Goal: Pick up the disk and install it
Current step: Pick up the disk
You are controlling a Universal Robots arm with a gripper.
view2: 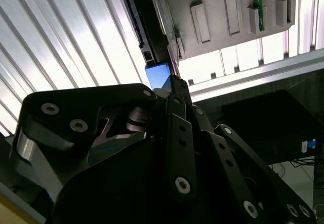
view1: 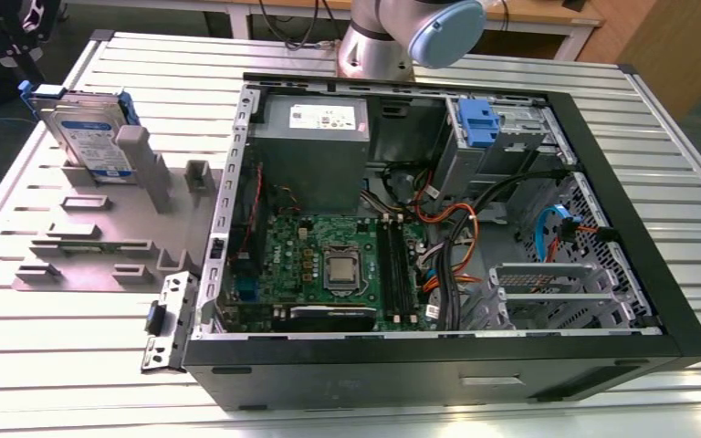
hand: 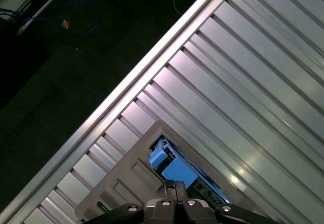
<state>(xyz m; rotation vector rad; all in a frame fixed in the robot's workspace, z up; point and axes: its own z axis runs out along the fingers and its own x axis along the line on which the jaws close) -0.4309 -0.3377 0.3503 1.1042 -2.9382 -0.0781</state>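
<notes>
I have the tool [hand: 174,184] hanging at the far corner of the bench [view1: 34,365], a ribbed aluminium top. In both wrist views its black fingertips sit drawn together into a narrow point with nothing between them.

Just beyond that point lies the disk [view1: 88,141], a flat silver hard drive with a white-and-blue label and a blue plastic carrier frame. In the exterior view it stands upright on its edge in a slot of the grey plastic fixture plate [view1: 95,246], on the exterior view's left, well apart from the drive cage. In the first wrist view I look down on its thin top edge and the blue frame end, right ahead of the fingertips. I cannot tell whether the tool touches it.

The grey fixture plate lies flat on the bench, touching the side of the open black computer tower case [view1: 448,370]. The case rests on its side with the cover off. Inside I see the green motherboard [view1: 326,260] low in the middle, with the grey metal box with a white sticker [view1: 314,137] above it. A small blue plastic bracket [view1: 478,123] sits in the cage at the corner towards the exterior view's right. Orange and black cables [view1: 455,237] run between them. The silver arm with its pale blue joint cap [view1: 442,27] rises behind the case.
</notes>
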